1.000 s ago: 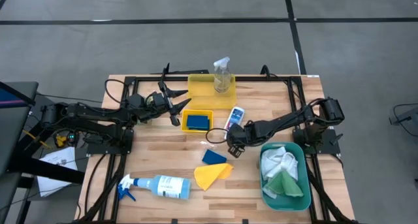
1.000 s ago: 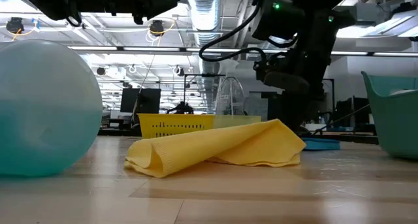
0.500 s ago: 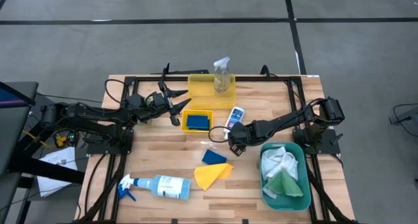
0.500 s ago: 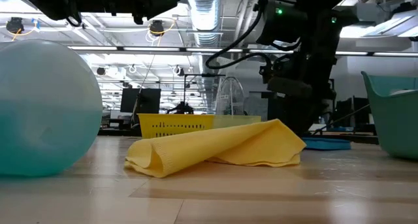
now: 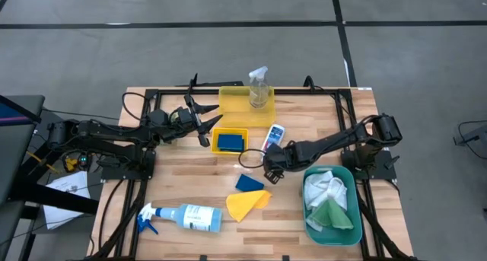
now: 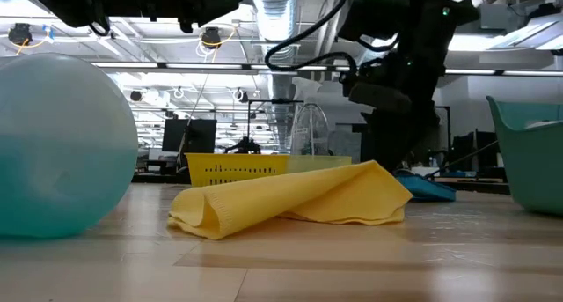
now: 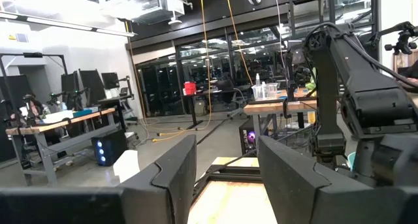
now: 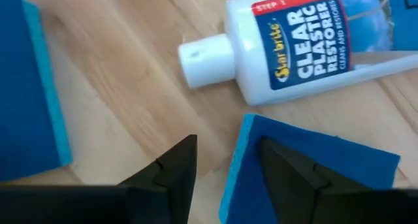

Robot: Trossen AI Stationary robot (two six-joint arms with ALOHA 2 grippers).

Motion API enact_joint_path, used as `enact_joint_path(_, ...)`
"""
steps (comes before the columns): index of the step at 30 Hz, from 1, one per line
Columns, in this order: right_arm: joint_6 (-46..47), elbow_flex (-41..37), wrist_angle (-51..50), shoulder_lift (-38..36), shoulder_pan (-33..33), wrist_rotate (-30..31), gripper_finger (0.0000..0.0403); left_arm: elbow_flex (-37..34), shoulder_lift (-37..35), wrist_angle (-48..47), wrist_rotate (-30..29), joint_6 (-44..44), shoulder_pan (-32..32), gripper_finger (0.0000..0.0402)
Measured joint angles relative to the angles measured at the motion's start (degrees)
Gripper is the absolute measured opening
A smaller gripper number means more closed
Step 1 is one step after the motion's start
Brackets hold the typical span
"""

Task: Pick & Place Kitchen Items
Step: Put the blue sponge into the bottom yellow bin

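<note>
Several items are still loose on the worktop (image 5: pixel 190 170). Nearest the front edge lies the blue-and-white spray bottle (image 5: pixel 183 216) on its side, then the yellow cloth (image 5: pixel 246 204) with a blue sponge (image 5: pixel 249 183) touching it. In the teal bin (image 5: pixel 350 224) at the right the white cloth (image 5: pixel 326 189) and green cloth (image 5: pixel 329 214) are already put away. Farther back, the right claw (image 5: pixel 259 170) hangs low between the sponge and the small white bottle (image 5: pixel 273 136), its fingers apart and, as far as I can tell, holding nothing. Another sponge (image 5: pixel 229 142) sits in the small yellow tray (image 5: pixel 228 129), the clear spray bottle (image 5: pixel 259 88) in the far tray (image 5: pixel 232 116). The left claw (image 5: pixel 202 118) waits beside them, fingers apart. Against a second ago, the right claw has shifted slightly and the sponge's edge looks lifted.
</note>
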Motion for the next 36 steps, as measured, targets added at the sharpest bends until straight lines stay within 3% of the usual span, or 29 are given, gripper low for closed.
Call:
enact_joint_path(13,0.28,0.92,-4.13,0.0,-0.83,2.87,0.0157,0.0,0.0,0.0,0.0,0.01,0.01,0.0159)
enact_joint_path(23,-2.29,5.31,-3.69,0.0,3.42,4.08,0.0157,0.0,0.0,0.0,0.0,0.0,0.02,0.0159)
enact_joint_path(30,2.2,7.03,-11.3,0.0,3.69,10.05,0.0157,0.0,0.0,0.0,0.0,0.01,0.02,0.0159)
enact_joint_path(36,-2.28,8.6,-7.75,-0.02,5.45,11.14,0.0157,0.0,0.0,0.02,0.0,0.01,0.0,0.0159)
